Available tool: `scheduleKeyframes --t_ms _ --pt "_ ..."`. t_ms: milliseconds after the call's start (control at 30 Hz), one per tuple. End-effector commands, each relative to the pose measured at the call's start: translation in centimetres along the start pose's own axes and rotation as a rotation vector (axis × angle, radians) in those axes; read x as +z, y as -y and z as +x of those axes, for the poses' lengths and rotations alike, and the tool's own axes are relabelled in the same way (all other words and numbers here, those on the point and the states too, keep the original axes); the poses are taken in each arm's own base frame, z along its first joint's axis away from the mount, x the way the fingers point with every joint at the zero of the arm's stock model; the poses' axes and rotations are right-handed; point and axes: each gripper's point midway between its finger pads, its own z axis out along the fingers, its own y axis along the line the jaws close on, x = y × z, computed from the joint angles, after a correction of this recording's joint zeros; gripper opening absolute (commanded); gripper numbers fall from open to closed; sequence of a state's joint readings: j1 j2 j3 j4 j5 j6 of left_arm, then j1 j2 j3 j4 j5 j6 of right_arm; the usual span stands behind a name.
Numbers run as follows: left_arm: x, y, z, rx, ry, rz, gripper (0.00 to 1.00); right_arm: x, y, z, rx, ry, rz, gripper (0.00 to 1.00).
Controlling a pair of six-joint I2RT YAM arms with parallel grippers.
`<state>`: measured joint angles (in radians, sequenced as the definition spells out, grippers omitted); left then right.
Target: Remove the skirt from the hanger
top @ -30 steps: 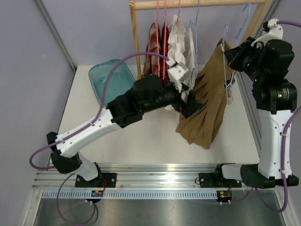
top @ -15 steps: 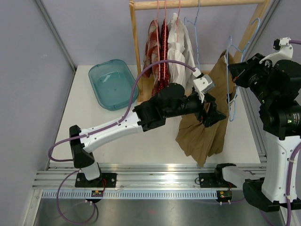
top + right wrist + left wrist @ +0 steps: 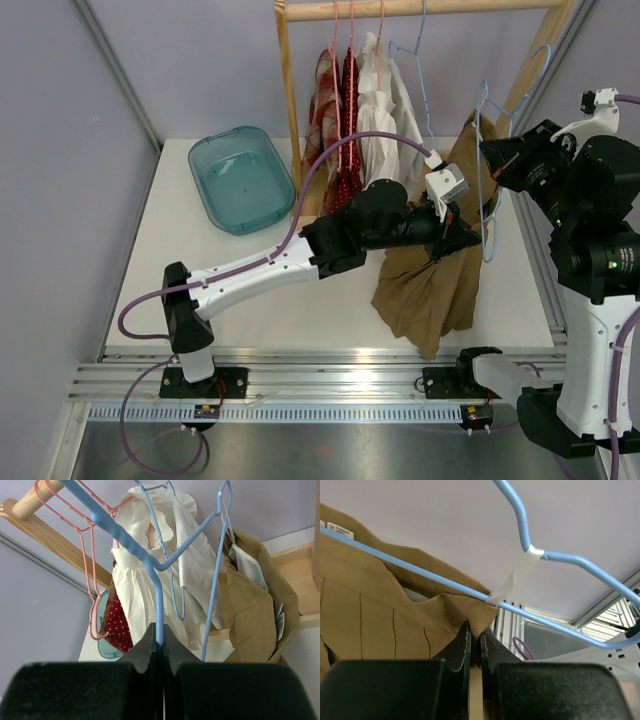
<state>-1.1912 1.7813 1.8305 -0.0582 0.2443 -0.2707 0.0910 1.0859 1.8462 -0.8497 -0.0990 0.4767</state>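
Top external view, centre right: brown skirt (image 3: 425, 290) droops from blue hanger (image 3: 158, 605). Right gripper (image 3: 159, 639) clamps the wire to steady it; left gripper (image 3: 475, 632) pinches the waistband, apparently to pull it free.

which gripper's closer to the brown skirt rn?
Left. The left gripper is shut on the skirt at its top edge. The right gripper is shut on the blue hanger wire, the skirt beside it, not in its jaws.

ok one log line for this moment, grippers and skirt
left gripper: shut on skirt edge | right gripper: shut on blue hanger | skirt: not yet off the blue hanger
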Motion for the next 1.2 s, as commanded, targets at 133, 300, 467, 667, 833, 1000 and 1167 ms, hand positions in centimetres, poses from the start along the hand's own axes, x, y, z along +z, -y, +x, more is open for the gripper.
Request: scheduleKeyframes --t_ms 133,300,467,667,833,1000,1167 --pt "-2.6 4.5 -6.0 0.075 0.095 0.062 0.00 0.3 0.2 -0.9 -0.007 0.110 -0.023 0.00" --pt "-2.9 8.7 -5.2 0.133 0.032 0.145 0.00 1.5 1.8 -0.3 -0.002 0.132 0.028 0.00" --pt "-3.6 13.0 -5.4 0.184 0.000 0.224 0.00 2.6 3.0 -0.3 0.001 0.162 0.069 0.00" --pt "-5.3 16.3 -3.2 0.236 -0.055 0.222 0.00 3.4 3.2 -1.1 -0.026 0.185 0.086 0.00" --pt "-6.6 18.1 -0.4 0.223 -0.101 0.234 0.00 4.0 3.8 -1.5 -0.045 0.197 0.117 0.00" --pt "-7.4 14.6 5.3 0.211 -0.213 0.089 0.00 2.4 1.5 -1.4 -0.019 0.147 0.031 0.00" --pt "-11.0 8.9 6.1 0.234 -0.238 -0.190 0.00 -3.7 -4.7 -1.8 0.010 0.078 -0.230 0.00"
